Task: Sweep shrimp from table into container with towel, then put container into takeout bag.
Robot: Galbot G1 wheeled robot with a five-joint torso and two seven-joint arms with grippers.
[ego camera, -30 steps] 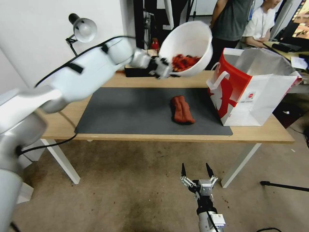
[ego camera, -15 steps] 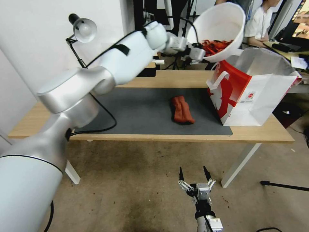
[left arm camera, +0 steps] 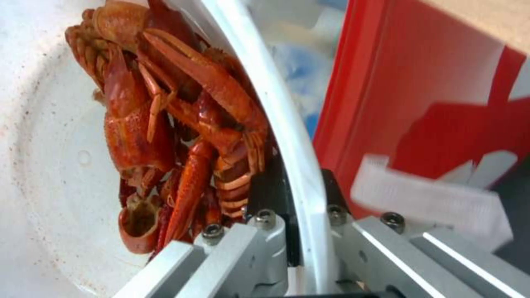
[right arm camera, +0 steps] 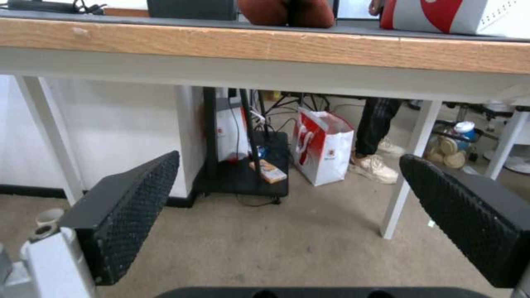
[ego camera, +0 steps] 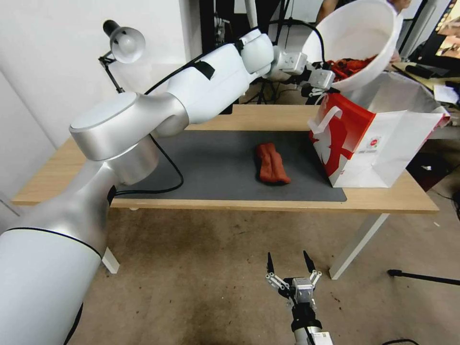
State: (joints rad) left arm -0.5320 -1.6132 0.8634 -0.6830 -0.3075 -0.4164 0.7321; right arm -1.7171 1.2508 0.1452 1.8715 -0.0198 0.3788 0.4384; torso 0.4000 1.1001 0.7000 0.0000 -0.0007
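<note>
The table [ego camera: 230, 203] is holding a dark mat [ego camera: 201, 167], and no shrimp are lying on either one, so the sweeping part looks done. The bag [ego camera: 383, 143] is standing open at the right end of the table, close to the front edge, with its red side facing the mat. The bowl [ego camera: 357, 36] is hanging in the air above the bag's mouth, over the back right corner of the table, and it is tipping a bit. The towel [ego camera: 271, 163] is lying bunched on the mat, nearer its right edge and just left of the bag. The shrimp [left arm camera: 182, 124] are piling up on the low side of the bowl (they look more like little crayfish with claws).

The left gripper [left arm camera: 298, 231] is pinching the bowl's thin wall, one finger inside and one outside. The right gripper [ego camera: 292, 273] is waiting low down in front of the table, fingers spread wide with nothing between them.

What is left is tipping the bowl further and pouring the shrimp into the bag.
</note>
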